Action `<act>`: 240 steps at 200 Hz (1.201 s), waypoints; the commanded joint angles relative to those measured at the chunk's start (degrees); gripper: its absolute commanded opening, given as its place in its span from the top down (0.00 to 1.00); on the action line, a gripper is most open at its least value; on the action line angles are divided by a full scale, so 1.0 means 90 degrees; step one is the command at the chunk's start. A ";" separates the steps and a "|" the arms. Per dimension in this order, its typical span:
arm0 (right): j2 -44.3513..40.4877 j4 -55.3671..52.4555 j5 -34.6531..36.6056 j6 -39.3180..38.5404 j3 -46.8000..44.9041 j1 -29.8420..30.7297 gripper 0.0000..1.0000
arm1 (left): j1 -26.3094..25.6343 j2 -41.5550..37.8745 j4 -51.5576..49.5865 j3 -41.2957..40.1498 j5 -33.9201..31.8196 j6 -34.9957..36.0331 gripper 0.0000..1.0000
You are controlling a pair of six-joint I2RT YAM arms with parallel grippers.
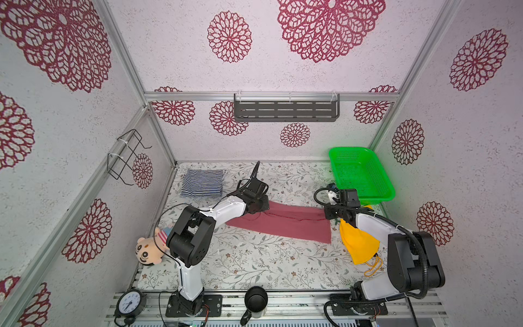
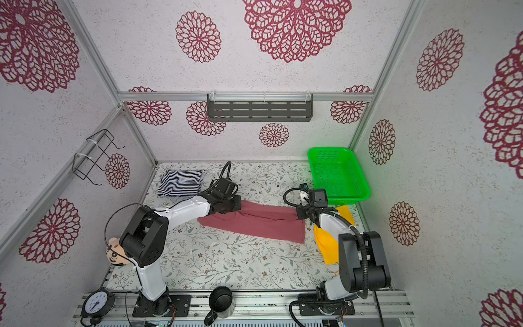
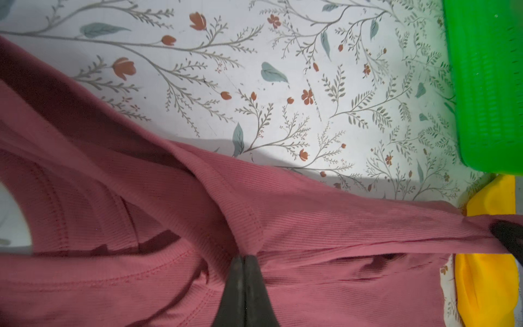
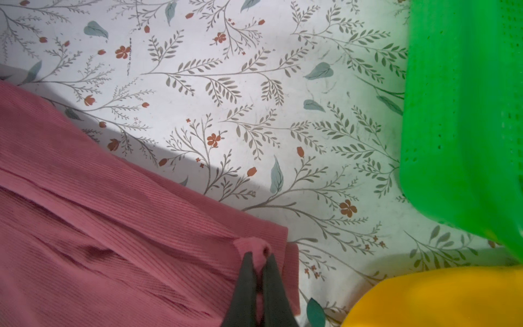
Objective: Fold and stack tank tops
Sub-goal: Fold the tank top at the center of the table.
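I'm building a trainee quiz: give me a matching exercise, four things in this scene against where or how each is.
Things: 1 striped tank top; 2 maroon tank top; 3 green basket; 4 black mug.
Places or states: A on the metal rail in front of the table; B folded, far left table corner; C far right corner; D pinched by left claw and right claw.
Pairs: 1-B, 2-D, 3-C, 4-A.

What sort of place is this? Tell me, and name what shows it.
Likely a robot test booth dressed as a home corner: an aluminium frame holding wallpapered panels, a left arm and right arm bolted to a front rail, and a floral table cover.
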 commanded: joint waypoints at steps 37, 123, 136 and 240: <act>-0.0415 -0.0054 0.0001 0.0126 -0.0288 -0.0054 1.00 | -0.0011 -0.0447 0.0181 -0.0368 -0.0222 -0.0153 1.00; -0.0962 -0.0832 -0.0162 0.0629 -0.0080 -0.0069 0.52 | -0.0104 -0.1097 -0.0298 -0.0735 -0.0618 -0.0124 0.64; -0.1030 -0.1016 -0.0223 0.0734 0.0107 -0.0076 0.45 | -0.0099 -0.1272 -0.0512 -0.0667 -0.0845 -0.0008 0.45; 0.0253 -0.1111 -0.0062 0.2658 0.0766 0.0773 0.64 | -0.0282 0.1015 -0.0502 0.1695 -0.0147 0.0046 0.53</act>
